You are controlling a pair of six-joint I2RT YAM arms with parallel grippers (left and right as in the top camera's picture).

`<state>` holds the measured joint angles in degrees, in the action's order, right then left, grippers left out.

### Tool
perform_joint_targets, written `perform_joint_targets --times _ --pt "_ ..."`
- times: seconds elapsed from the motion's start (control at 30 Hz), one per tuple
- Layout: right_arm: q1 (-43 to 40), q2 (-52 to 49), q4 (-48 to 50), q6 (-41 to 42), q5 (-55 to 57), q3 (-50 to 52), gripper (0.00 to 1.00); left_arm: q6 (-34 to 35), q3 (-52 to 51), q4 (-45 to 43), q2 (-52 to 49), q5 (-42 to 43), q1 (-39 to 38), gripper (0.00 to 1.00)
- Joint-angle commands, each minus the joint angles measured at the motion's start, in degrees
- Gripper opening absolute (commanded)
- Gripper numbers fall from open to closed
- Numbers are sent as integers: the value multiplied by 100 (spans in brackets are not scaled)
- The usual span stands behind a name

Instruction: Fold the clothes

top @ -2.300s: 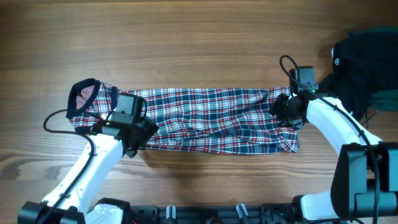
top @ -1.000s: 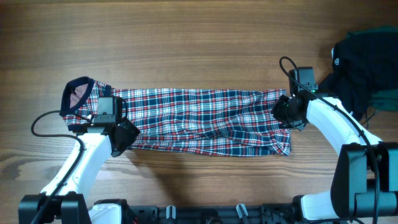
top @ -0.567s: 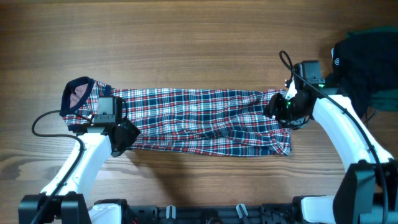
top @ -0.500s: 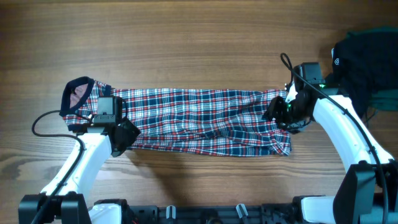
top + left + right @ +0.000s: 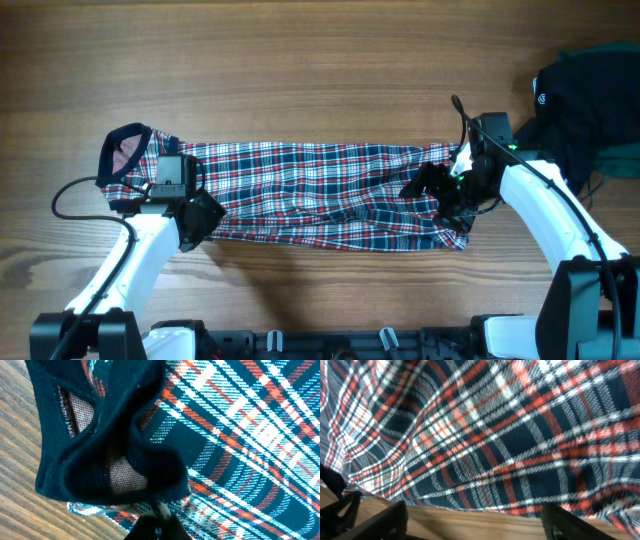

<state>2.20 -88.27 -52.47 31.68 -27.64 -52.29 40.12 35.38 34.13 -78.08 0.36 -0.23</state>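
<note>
Overhead, across the middle of the tabletop [image 5: 300,60], long axis running left edge to right edge: plaid shirt [image 5: 320,190], clamped at its collar end by the left tool [image 5: 200,220], right tool [image 5: 435,195] spread apart over the hem end, likely nearer for regrasping there.

Overhead camera: fixed above; we look straight down on the table [image 5: 320,60], far enough to frame the whole plaid shirt [image 5: 320,190], with both arms [image 5: 130,270] entering from the bottom edge. Left wrist camera: very near the cloth, facing down onto the shirt's navy collar [image 5: 100,460], wood at frame left. Right wrist camera: equally near, over the opposite end, its own fingers [image 5: 375,520] along the bottom edge. We locate each wrist patch inside the overhead view.
</note>
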Motion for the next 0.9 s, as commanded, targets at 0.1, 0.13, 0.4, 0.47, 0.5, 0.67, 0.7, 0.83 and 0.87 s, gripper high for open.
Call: perform_joint_targets --times 0.1,0.13,0.4,0.47,0.5,0.67,0.7,0.83,0.87 --pt "72 52 11 337 -160 31 91 -92 -55 -68 -26 26 50 4" --pt "131 52 2 437 -175 35 92 -92 -55 -68 -26 28 50 4" --pt "315 55 -420 1762 525 219 91 -92 -55 9 -26 28 50 4" --pt "315 52 -348 1908 708 256 94 -92 -55 15 -26 28 50 4" --pt "317 52 -280 1969 704 295 96 -92 -55 9 -26 26 50 4" --pt "315 52 822 2142 579 984 97 -94 -55 -9 -26 28 50 4" --pt "315 52 986 2140 562 1064 96 -94 -55 -7 -26 26 50 4" --pt "315 52 1375 1947 581 1110 91 -94 -55 -7 -26 26 50 4" --pt "308 52 1458 1871 584 1110 88 -94 -55 -4 -26 26 50 4"
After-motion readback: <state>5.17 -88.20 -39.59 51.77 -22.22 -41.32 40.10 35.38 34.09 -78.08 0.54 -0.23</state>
